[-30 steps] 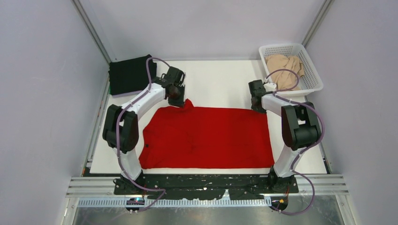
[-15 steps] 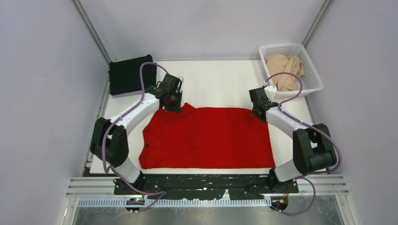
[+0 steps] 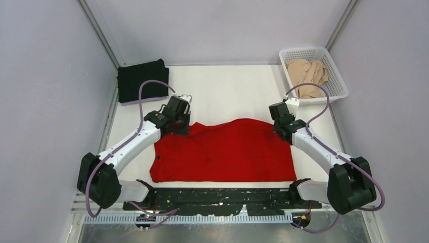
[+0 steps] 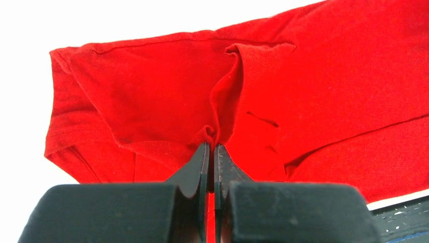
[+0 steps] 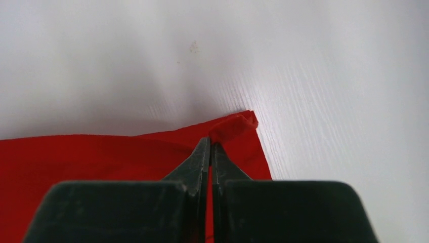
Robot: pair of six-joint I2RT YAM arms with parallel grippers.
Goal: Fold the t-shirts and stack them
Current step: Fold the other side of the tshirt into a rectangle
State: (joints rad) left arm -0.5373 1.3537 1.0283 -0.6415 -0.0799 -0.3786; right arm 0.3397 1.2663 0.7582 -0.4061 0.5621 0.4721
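I've got the left jaws clenched on a bunched fold of the red t-shirt (image 3: 227,152) and the right jaws on its corner. It lies spread on the surface (image 3: 227,91), left of and nearer than the basket (image 3: 336,76).

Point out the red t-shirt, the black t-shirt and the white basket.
red t-shirt (image 3: 227,152), top external view, middle of its body.
black t-shirt (image 3: 141,79), top external view, centre of the folded cloth.
basket (image 3: 336,72), top external view, right rim.
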